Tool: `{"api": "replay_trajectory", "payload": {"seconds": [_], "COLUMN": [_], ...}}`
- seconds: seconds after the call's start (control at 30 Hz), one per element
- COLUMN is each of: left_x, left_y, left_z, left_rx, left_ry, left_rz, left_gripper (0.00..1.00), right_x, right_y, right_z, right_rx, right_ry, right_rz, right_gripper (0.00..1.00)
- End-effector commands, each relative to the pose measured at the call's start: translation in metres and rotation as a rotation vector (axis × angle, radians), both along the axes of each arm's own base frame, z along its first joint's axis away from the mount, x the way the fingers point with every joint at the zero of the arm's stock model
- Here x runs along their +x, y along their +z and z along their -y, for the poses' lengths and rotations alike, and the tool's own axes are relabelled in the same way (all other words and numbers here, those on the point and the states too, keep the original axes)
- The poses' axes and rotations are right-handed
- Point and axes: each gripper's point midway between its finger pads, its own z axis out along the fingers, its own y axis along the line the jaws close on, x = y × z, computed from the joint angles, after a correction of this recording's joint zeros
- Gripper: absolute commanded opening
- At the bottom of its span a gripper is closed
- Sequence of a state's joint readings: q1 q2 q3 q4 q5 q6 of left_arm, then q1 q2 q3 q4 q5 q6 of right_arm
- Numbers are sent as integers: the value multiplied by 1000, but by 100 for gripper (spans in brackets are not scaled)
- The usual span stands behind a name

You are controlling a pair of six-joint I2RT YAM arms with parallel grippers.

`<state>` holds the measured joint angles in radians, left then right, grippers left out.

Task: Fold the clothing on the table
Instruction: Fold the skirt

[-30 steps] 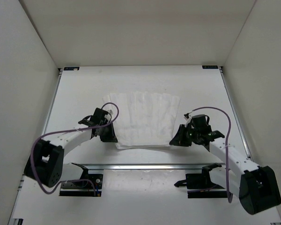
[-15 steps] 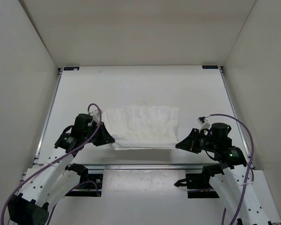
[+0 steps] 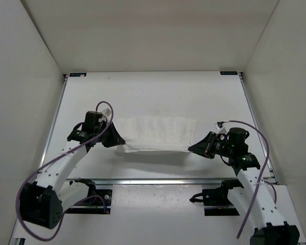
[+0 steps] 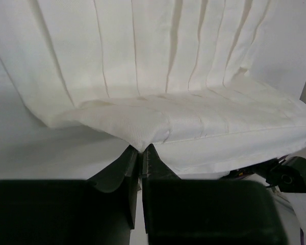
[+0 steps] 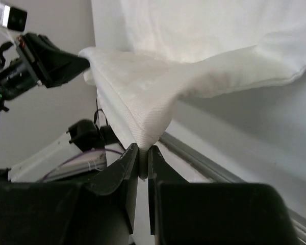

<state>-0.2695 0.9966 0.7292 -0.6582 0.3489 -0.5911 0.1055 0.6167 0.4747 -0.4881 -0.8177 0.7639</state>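
The clothing (image 3: 155, 133), white and pleated, lies across the middle of the table (image 3: 158, 94), its near hem raised off the surface and casting a shadow. My left gripper (image 3: 118, 143) is shut on the hem's left corner; in the left wrist view that corner (image 4: 137, 133) is pinched between the dark fingers (image 4: 120, 171). My right gripper (image 3: 193, 148) is shut on the hem's right corner, and the right wrist view has the fabric (image 5: 143, 115) bunched into its jaws, with the left gripper (image 5: 66, 64) holding the far end.
A metal rail (image 3: 158, 180) runs along the table's near edge, with the arm bases (image 3: 214, 196) on the near side of it. White walls (image 3: 25, 87) enclose the table on the left, right and back.
Both grippers have raised the near hem nearly straight up. The visible cloth looks shorter front to back than one second ago.
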Motion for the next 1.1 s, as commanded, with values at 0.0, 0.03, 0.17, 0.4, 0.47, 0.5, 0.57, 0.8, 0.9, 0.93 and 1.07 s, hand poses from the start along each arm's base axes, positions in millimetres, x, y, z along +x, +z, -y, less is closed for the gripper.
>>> {"api": "replay_trajectory", "payload": {"seconds": [0.0,0.03,0.17,0.4,0.47,0.5,0.57,0.8,0.9,0.93,1.07], "left_x": [48,56,83,100,100,101,97,64,45,40,22], "left_y": [3,1,2,16,28,31,43,70,73,71,75], "left_z": [-10,-8,-5,1,0,-2,-4,1,0,0,0], "left_rx": [18,-2,-22,-32,-27,-21,-24,-42,-57,-60,-87], "left_ry": [104,114,141,116,116,120,123,85,75,74,71], "left_rz": [85,84,97,109,130,142,157,208,219,212,228], "left_gripper": [0,0,0,0,0,0,0,0,0,0,0], "right_x": [50,60,98,132,131,127,120,78,58,52,31], "right_y": [10,12,19,36,45,51,59,69,67,64,68], "right_z": [12,15,25,40,43,39,36,37,37,38,37], "right_rx": [84,69,1,-117,-200,-220,-214,-211,-194,-196,-185], "right_ry": [-143,-157,-196,-189,-179,-165,-155,-150,-139,-145,-138], "right_rz": [94,114,153,252,264,268,277,287,272,260,245], "right_gripper": [0,0,0,0,0,0,0,0,0,0,0]}}
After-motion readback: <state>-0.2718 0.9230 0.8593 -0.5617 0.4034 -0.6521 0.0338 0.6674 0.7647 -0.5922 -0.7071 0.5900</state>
